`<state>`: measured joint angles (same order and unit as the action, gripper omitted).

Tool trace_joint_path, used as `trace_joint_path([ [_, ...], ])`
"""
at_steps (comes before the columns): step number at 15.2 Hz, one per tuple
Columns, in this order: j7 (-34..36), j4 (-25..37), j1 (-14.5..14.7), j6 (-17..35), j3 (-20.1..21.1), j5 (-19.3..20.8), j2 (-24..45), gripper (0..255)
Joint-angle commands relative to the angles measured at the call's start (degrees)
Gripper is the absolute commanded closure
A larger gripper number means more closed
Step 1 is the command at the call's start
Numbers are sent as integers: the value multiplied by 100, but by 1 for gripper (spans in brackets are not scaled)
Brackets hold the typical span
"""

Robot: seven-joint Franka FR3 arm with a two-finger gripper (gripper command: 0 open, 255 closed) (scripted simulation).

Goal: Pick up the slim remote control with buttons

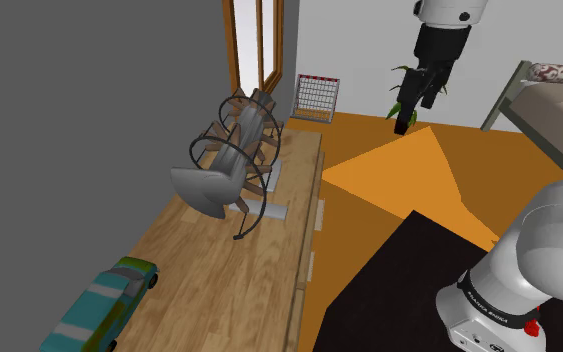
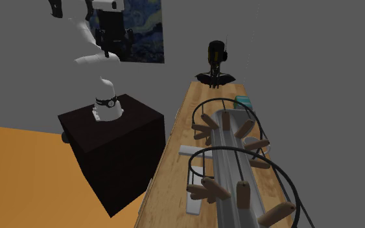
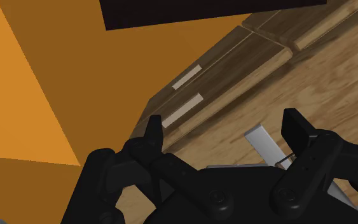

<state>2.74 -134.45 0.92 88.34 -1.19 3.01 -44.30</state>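
Note:
A slim pale grey flat bar (image 1: 276,173) lies on the wooden table (image 1: 209,290) beside a wire-and-peg rack; I take it for the remote, though no buttons show. It also appears as the pale bar (image 2: 192,151) and, far below the hand, the bar (image 3: 261,141). A second similar grey strip (image 1: 269,211) lies under the rack's near end. My black gripper (image 1: 406,118) hangs high over the orange floor, well off the table towards the shoulder view's right. The gripper (image 3: 224,130) is open, its fingers wide apart with nothing between them.
A large rack (image 1: 234,150) of wire loops and wooden pegs takes up the table's middle. A teal toy car (image 1: 104,300) sits at the near end, a black figure (image 2: 214,61) at the same end. The dark stand (image 2: 113,146) is beside the table. A bed (image 1: 554,110) and wire crate (image 1: 316,98) stand beyond.

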Motion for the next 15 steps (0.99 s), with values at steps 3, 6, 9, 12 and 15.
trace_joint_path([
  [3,-64,-167,54,404,-5,-11,225,0],
  [6,-161,-359,135,1009,-10,-28,620,0],
  [9,-260,-481,214,1607,-8,-49,1079,0],
  [12,-362,-532,293,2190,-1,-74,1594,0],
  [15,-465,-510,370,2749,13,-101,2157,0],
])
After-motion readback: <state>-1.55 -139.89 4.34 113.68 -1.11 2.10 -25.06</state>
